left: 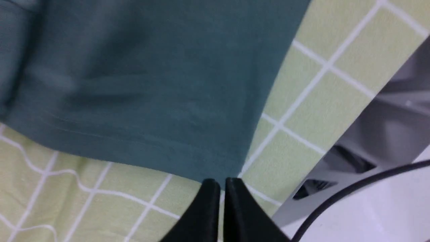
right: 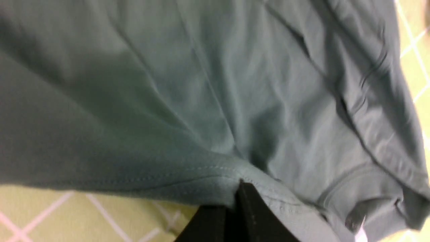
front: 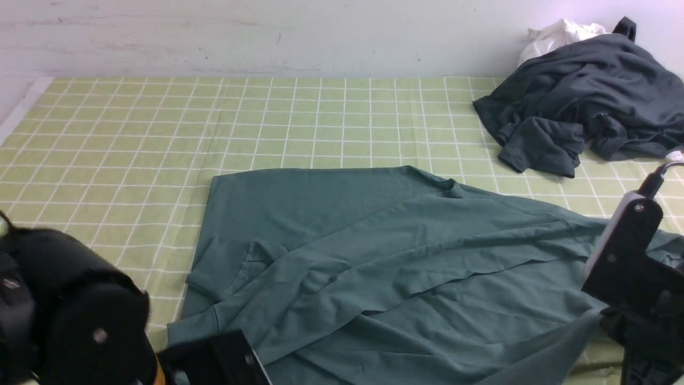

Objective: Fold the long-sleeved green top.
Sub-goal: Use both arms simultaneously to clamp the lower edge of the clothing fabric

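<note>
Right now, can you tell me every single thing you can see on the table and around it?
green long-sleeved top: one, dark teal-green, spread out and partly folded across the near middle.
dark grey garment: one, charcoal, crumpled in a heap at the far right.
white cloth: one, white, behind the grey heap by the wall.
checked tablecloth: one, light green with white lines, covering the table.
wall: one, white, behind the table.
left gripper: one, black, near left, jaws close together at a corner of the top.
right gripper: one, black, near right, shut on the top's hem.
</note>
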You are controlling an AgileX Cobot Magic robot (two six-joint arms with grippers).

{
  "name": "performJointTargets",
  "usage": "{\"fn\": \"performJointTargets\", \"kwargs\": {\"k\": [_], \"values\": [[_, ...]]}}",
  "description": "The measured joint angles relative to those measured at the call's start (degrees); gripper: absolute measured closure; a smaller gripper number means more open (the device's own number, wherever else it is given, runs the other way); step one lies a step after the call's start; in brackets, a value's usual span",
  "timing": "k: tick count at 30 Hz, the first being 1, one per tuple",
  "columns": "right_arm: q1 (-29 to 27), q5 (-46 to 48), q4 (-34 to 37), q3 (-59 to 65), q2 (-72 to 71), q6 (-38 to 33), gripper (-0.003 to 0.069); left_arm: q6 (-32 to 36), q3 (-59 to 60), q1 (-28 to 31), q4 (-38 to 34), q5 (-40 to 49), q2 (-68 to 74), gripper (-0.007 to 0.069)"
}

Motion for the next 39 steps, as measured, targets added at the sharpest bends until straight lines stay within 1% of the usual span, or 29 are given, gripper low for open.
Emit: {"fn": "performJointTargets", "kwargs": {"k": [1, 2, 8, 11, 14, 17, 21, 22, 26, 29, 30, 31, 36, 39], "values": [[0.0, -0.9, 0.3, 0.0, 0.2, 0.0, 0.0651, 0.0, 0.7, -1.5, 1.3, -0.7, 1.0, 0.0573], [0.0, -2.1, 1.0, 0.0, 0.4, 0.0, 0.0651, 0.0, 1.4, -3.2, 2.6, -1.8, 2.7, 0.0530], [0.0, -3.1, 2.8, 0.0, 0.6, 0.0, 0.0651, -0.4, 1.5, -7.6, 3.1, -7.5, 8.6, 0.0301], [0.0, -3.1, 3.0, 0.0, 0.6, 0.1, 0.0651, -0.4, 1.5, -9.3, 3.3, -8.1, 11.7, 0.0256], [0.0, -3.1, 3.0, 0.0, 0.6, 0.1, 0.0651, -0.4, 1.5, -11.0, 3.9, -8.3, 14.5, 0.0247], [0.0, -3.1, 3.1, 0.0, 0.6, 0.2, 0.0651, -0.4, 1.5, -12.1, 4.6, -8.4, 16.1, 0.0265], [0.0, -3.1, 3.1, 0.0, 0.6, 0.3, 0.0651, -0.5, 1.3, -12.6, 6.3, -8.9, 16.7, 0.0342], [0.0, -3.1, 3.1, 0.0, 0.6, 0.3, 0.0651, -0.6, 1.2, -12.6, 6.3, -8.9, 16.8, 0.0347], [0.0, -3.1, 3.1, 0.0, 0.6, 0.3, 0.0651, -2.0, 1.3, -12.6, 7.1, -9.7, 16.8, 0.0463], [0.0, -3.1, 3.1, 0.0, 0.6, 0.3, 0.0651, -2.7, 1.3, -12.6, 7.2, -9.9, 16.8, 0.0570], [0.0, -3.1, 3.1, 0.0, 0.6, 0.3, 0.0651, -2.7, 1.2, -12.6, 7.2, -9.9, 16.8, 0.0575], [0.0, -3.1, 3.1, 0.0, 0.6, 0.3, 0.0651, -3.6, 1.2, -12.6, 7.1, -9.8, 16.8, 0.0610], [0.0, -3.1, 3.1, 0.0, 0.6, 0.3, 0.0651, -7.1, 1.2, -12.6, 7.0, -8.1, 14.8, 0.0629], [0.0, -1.5, 3.1, 0.0, 0.6, 0.3, 0.0651, -10.6, 1.2, -12.6, 8.3, -6.3, 9.5, 0.0629]]}}
